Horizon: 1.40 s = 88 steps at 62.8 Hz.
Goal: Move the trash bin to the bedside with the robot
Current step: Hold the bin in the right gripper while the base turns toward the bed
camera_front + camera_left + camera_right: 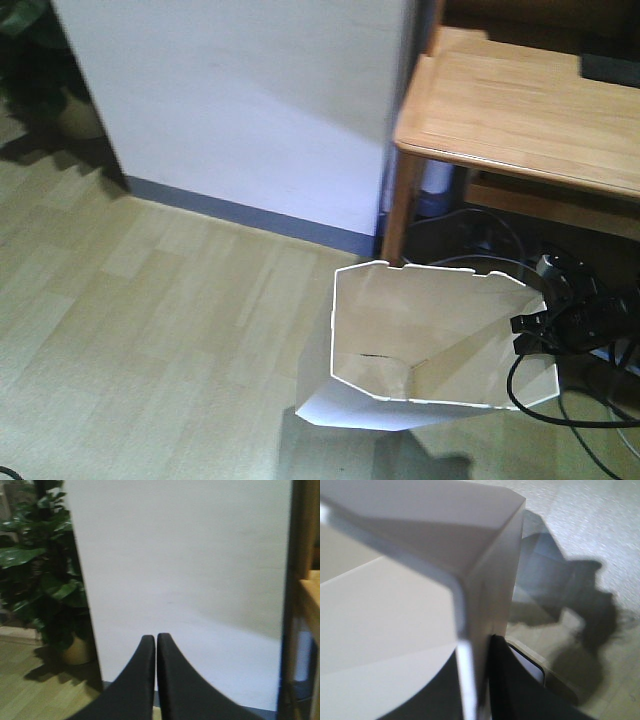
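Observation:
The white trash bin (400,330) with its notched octagonal rim hangs tilted above the wood floor, just in front of a wooden desk leg. My right gripper (530,325) is shut on the bin's right rim, a black cable trailing behind it. In the right wrist view the bin wall (395,605) fills the left side and its rim runs between the two black fingers (507,685) of the right gripper (476,652). My left gripper (156,639) is shut on nothing and faces a white wall. The bedside is out of view.
A light wooden desk (520,110) stands at the upper right, with cables and dark gear (590,300) under it. A white wall panel (250,100) with a grey skirting fills the back. A potted plant (45,575) stands left of the panel. Pale wood floor (150,330) spreads to the left.

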Available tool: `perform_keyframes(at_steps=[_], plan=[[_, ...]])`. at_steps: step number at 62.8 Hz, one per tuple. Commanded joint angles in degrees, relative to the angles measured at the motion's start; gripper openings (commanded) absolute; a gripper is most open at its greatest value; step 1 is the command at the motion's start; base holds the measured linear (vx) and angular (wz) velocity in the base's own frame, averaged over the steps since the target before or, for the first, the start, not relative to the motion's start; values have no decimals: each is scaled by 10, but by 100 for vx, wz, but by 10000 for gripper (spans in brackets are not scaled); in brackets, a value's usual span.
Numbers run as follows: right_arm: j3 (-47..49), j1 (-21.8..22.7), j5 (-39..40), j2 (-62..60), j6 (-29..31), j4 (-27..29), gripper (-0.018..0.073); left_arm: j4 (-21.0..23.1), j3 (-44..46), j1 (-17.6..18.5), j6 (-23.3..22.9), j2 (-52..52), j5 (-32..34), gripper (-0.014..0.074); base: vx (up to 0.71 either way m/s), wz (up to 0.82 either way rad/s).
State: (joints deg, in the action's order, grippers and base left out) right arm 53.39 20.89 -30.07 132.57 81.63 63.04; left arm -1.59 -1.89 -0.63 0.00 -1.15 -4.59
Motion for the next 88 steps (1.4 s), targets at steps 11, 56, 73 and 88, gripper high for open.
perform_keyframes(at_steps=[11, 56, 73, 88], plan=[[7, 0, -120, -42, 0, 35, -4, 5, -7, 4, -8, -4, 43, -6, 5, 53], [7, 0, -120, -42, 0, 35, -4, 5, -7, 4, -8, -4, 43, -6, 8, 40], [7, 0, -120, -42, 0, 35, -4, 5, -7, 4, -8, -4, 43, -6, 8, 51], [7, 0, -120, -42, 0, 35, -4, 5, -7, 4, -8, -4, 43, -6, 8, 55]])
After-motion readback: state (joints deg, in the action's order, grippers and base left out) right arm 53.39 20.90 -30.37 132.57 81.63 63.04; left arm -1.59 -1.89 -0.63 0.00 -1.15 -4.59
